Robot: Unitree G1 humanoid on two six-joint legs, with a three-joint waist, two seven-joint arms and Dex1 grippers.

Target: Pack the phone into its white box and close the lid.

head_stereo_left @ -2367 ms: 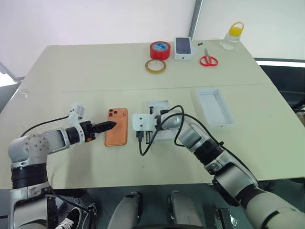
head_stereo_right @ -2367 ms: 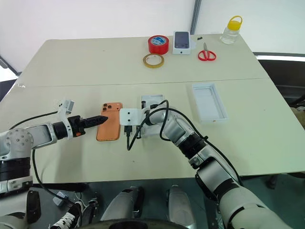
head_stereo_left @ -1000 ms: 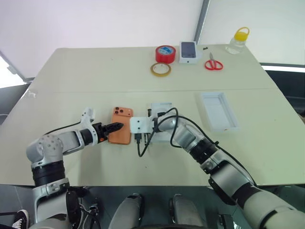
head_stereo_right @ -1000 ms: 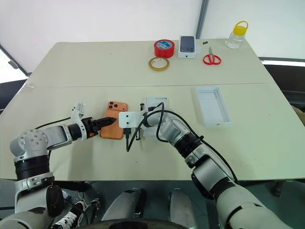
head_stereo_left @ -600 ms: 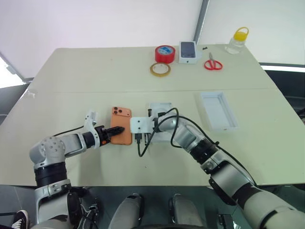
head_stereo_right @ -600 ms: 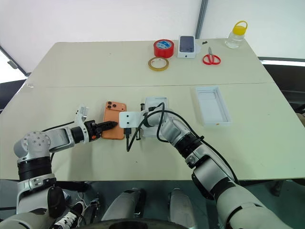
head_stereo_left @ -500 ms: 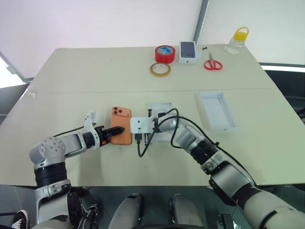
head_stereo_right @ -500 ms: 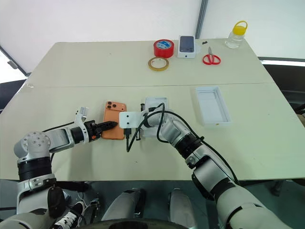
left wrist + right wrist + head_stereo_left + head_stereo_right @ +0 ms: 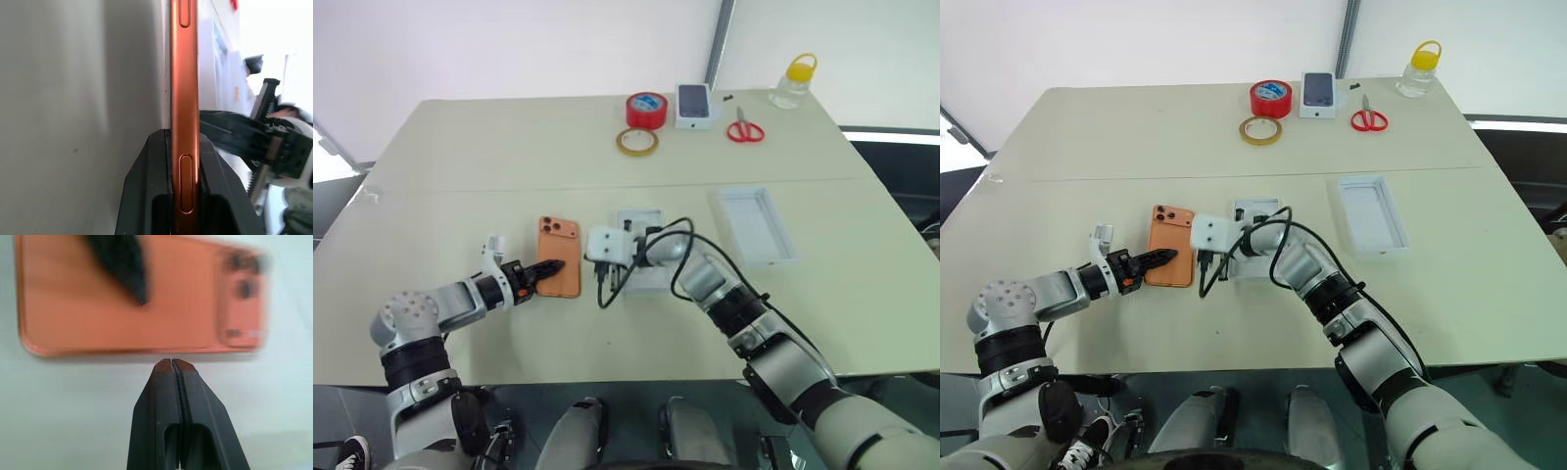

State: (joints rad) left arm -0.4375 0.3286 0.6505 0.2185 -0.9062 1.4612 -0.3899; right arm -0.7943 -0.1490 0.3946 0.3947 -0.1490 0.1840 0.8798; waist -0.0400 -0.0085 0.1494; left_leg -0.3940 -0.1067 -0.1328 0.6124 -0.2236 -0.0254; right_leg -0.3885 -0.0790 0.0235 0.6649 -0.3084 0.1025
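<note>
The phone (image 9: pixel 558 269) is seen lying back-up on the table (image 9: pixel 489 147), its lens cluster at the far corner, just left of the white box (image 9: pixel 639 257). From the head views the left gripper (image 9: pixel 548 268) is seen reaching in from the left over the phone's near left edge, but how its fingers sit cannot be read there. That is supplied by the left wrist view: the phone's orange edge (image 9: pixel 185 117), with its side buttons, is clamped between the two black fingers (image 9: pixel 146 186), so the phone is grasped across its thickness.

The right gripper (image 9: pixel 1225 262) is placed between the phone and the box, its white camera block hiding part of the box in the head views. In the right wrist view its fingers (image 9: pixel 156 411) are shown pressed together with nothing between them, their tips just off the phone's long edge; whether they touch it cannot be told. The same view gives the phone's back (image 9: pixel 98 308) face-on, with one dark left fingertip (image 9: pixel 120 264) laid across it.

The lid (image 9: pixel 757 225) is seen only from the head, lying open side up well to the right of the box. At the far edge of the table are set a red tape roll (image 9: pixel 646 108), a tan tape ring (image 9: pixel 636 141), a small printed box (image 9: pixel 693 104), scissors (image 9: pixel 744 127) and a yellow-capped bottle (image 9: pixel 791 82).
</note>
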